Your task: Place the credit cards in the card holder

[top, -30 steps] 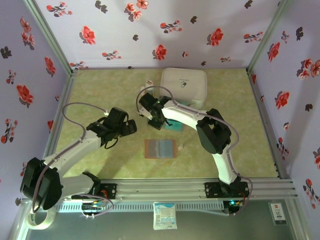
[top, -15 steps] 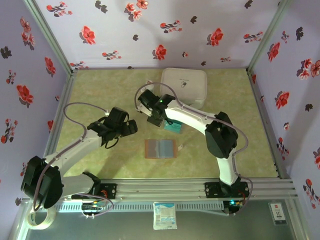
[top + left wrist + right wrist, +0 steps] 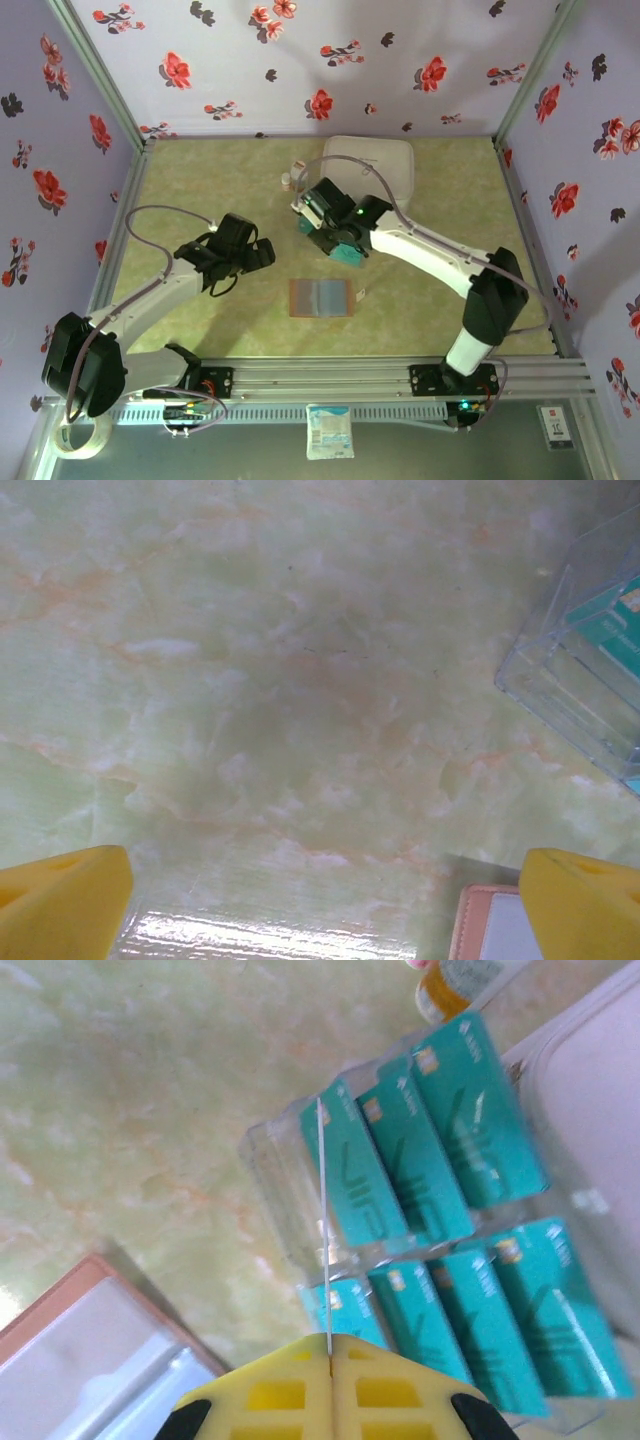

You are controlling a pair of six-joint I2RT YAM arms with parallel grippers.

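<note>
A single credit card (image 3: 322,1220), seen edge-on as a thin pale line, is pinched between the pressed-together yellow fingers of the right gripper (image 3: 328,1352). The gripper is poised over the clear plastic tray (image 3: 275,1175), in which the other flat teal-green rectangular credit cards (image 3: 440,1150) are ranged in two rows. Whether the held card is fully clear of the tray cannot be told. The small reddish-brown folding card holder (image 3: 320,297) is laid open on the pale green marbled table (image 3: 200,180), its blue-grey inside turned up, just in front of the tray and apart from it. The left gripper (image 3: 320,910) is held with its yellow fingers spread wide over bare table and nothing between them, a corner of the holder lying near its right finger. A large white zipped case (image 3: 372,165) and a small pill bottle (image 3: 288,182) are seen at the back. The step in hand is judged to be the transfer of one card from tray to holder. The next move is expected to call for the card to be brought over the open holder, lined up with a pocket and slid in, and the holder may need to be steadied by the free left gripper.
</note>
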